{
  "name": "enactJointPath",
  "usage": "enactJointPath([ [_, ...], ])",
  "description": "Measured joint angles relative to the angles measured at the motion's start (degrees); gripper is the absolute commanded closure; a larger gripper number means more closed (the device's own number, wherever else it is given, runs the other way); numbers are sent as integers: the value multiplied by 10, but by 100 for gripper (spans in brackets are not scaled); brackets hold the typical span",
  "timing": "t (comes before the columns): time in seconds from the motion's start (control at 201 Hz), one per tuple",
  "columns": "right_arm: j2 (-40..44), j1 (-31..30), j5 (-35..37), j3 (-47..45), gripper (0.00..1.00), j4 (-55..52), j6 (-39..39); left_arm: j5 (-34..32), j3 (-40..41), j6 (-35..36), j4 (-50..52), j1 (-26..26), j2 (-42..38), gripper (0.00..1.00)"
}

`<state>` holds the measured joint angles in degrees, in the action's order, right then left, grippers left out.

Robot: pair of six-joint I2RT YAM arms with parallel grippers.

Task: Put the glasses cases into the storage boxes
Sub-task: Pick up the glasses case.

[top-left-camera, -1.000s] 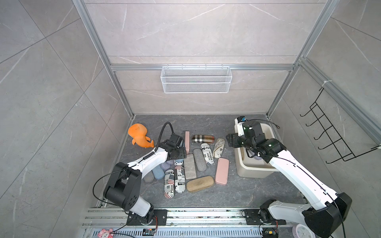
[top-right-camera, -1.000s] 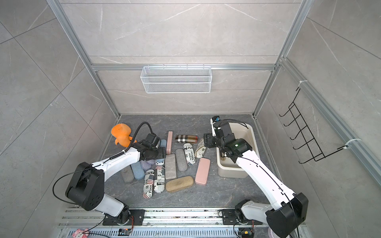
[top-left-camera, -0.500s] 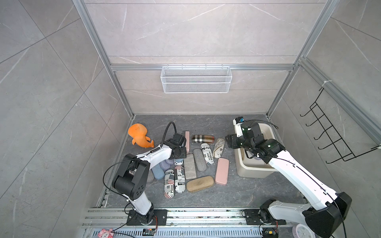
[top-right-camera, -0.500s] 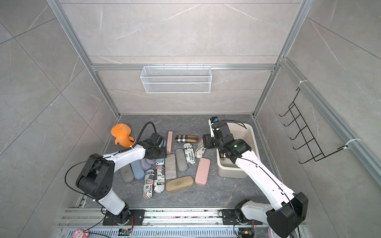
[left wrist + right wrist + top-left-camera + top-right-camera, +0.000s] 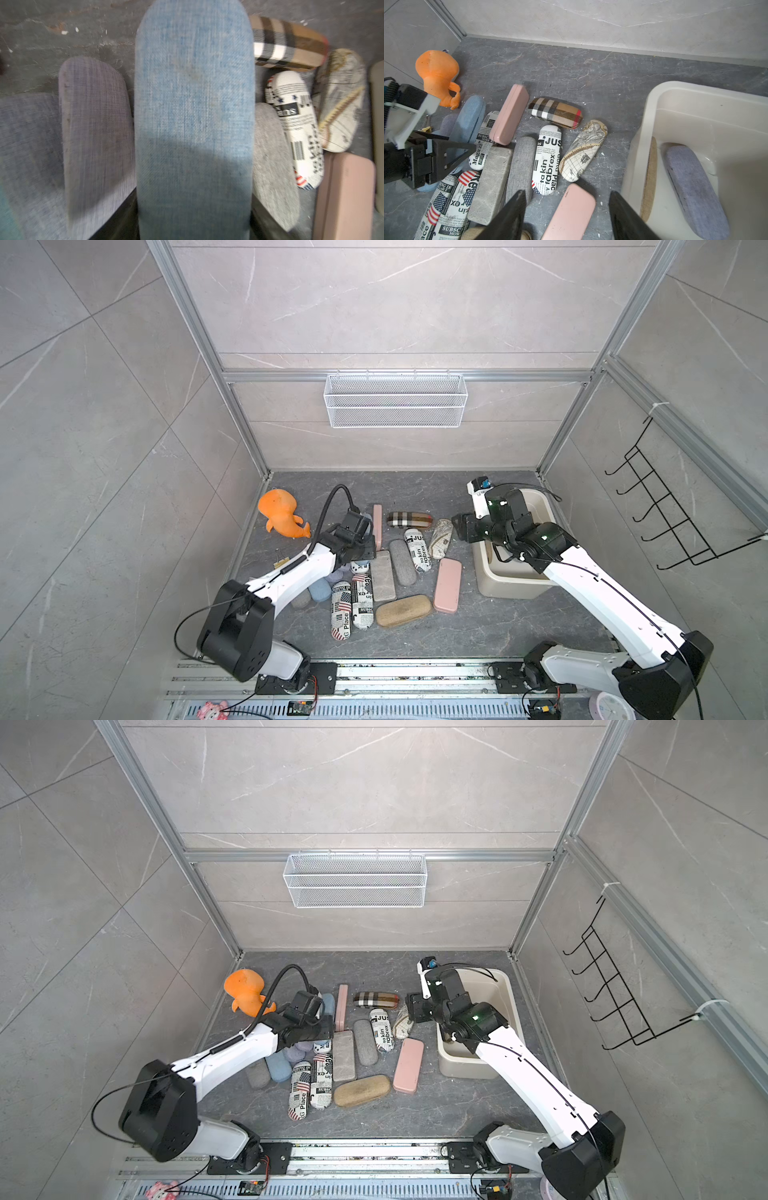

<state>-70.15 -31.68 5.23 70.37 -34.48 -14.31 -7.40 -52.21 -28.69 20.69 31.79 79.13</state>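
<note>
My left gripper (image 5: 193, 207) is shut on a blue fabric glasses case (image 5: 193, 93), which fills the left wrist view; both top views show it (image 5: 357, 539) (image 5: 322, 1017) over the left of the pile. Several glasses cases lie on the floor: plaid (image 5: 409, 519), newspaper-print (image 5: 417, 549), map-print (image 5: 441, 532), pink (image 5: 448, 585), tan (image 5: 402, 610). My right gripper (image 5: 566, 192) (image 5: 461, 529) hangs open above the pink case (image 5: 571, 216), just left of the cream storage box (image 5: 544, 506) (image 5: 654, 93). In the box lie a lilac case (image 5: 691, 187) and a tan one on edge (image 5: 650, 176).
An orange plush toy (image 5: 282, 514) sits at the floor's back left, near the left arm. A white wire basket (image 5: 395, 400) hangs on the back wall and a black hook rack (image 5: 665, 510) on the right wall. Walls enclose three sides.
The left jaws have closed on the blue case. My right gripper has drifted slightly left, away from the storage box, with its jaws a little narrower.
</note>
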Motion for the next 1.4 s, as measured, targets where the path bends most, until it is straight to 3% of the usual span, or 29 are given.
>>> enactJointPath([
  [0.174, -5, -17, -34, 10, 33, 2, -21, 31, 123, 3, -98, 23, -130, 47],
  [0.339, -10, -49, -49, 19, 33, 27, -41, 63, 192, 7, -169, 39, -189, 47],
  [0.573, -10, -102, -55, 13, 32, 82, -66, 77, 219, 12, -233, 65, -246, 47],
  [0.932, -10, -135, -53, -18, 31, 158, -106, 84, 219, 12, -281, 79, -251, 48],
  [1.396, -22, -170, -62, -30, 33, 216, -121, 29, 267, 6, -332, 84, -312, 48],
])
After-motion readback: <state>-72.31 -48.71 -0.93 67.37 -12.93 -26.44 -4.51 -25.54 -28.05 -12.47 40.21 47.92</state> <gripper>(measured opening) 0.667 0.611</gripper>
